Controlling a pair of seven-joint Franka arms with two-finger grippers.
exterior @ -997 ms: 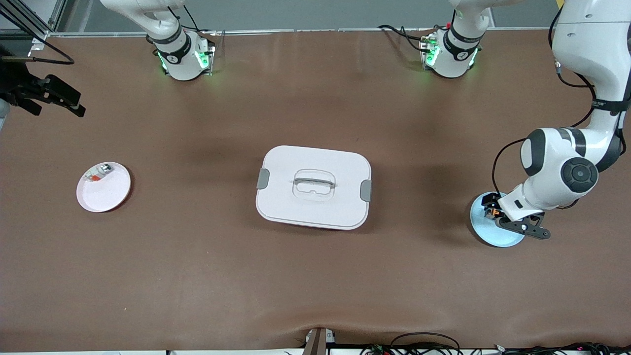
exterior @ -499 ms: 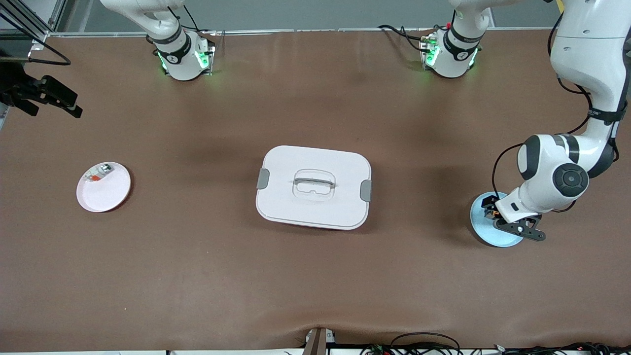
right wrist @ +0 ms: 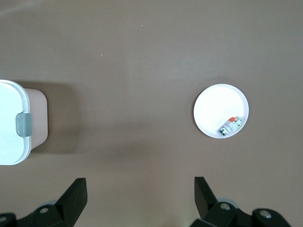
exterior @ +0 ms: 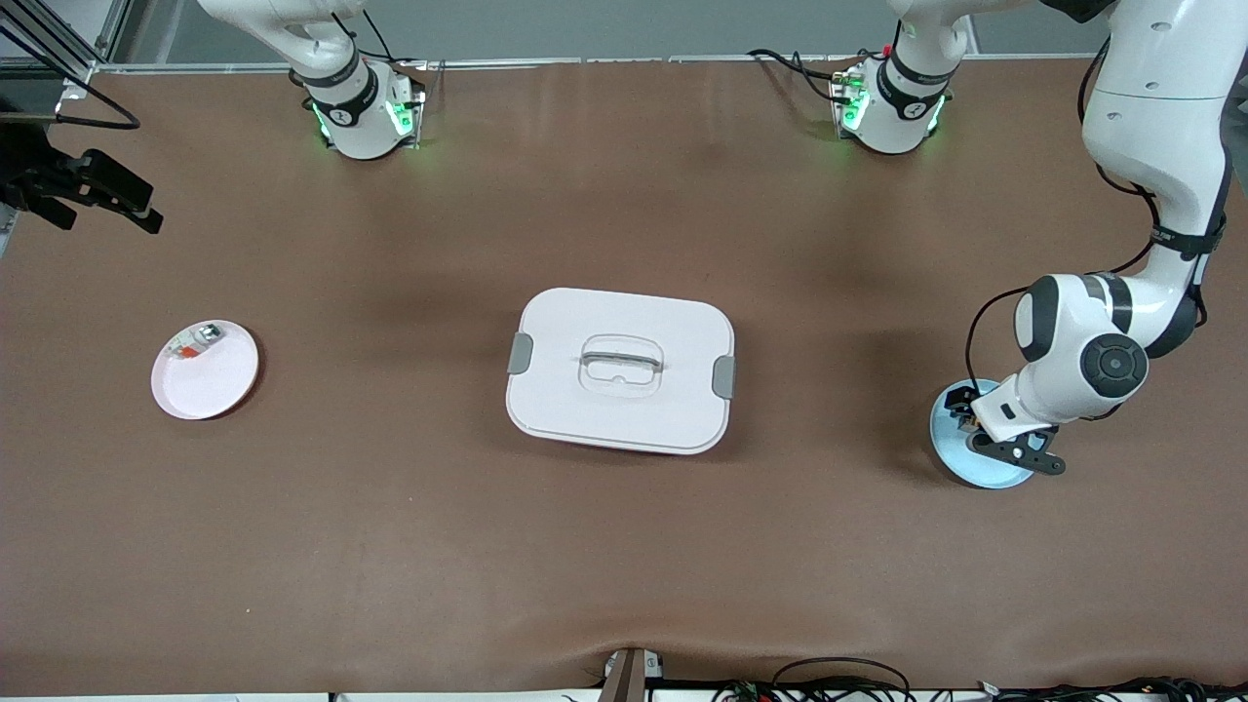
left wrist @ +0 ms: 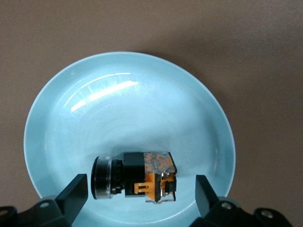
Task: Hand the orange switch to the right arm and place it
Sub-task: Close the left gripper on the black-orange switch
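1. One orange switch (left wrist: 135, 177) lies on its side in the one pale blue plate (left wrist: 57, 109), toward the left arm's end of the table.
2. The left gripper (left wrist: 137, 196) hangs over that plate, jaws spread wide, with the switch between the fingers (left wrist: 73, 194) and touching neither.
3. The right gripper (right wrist: 139, 198) waits high above the table, jaws apart, holding nothing.
4. One white plate (exterior: 219, 380) holds one small clear-silver part (exterior: 195, 341).
5. One white lidded box (exterior: 620, 369) sits mid-table.
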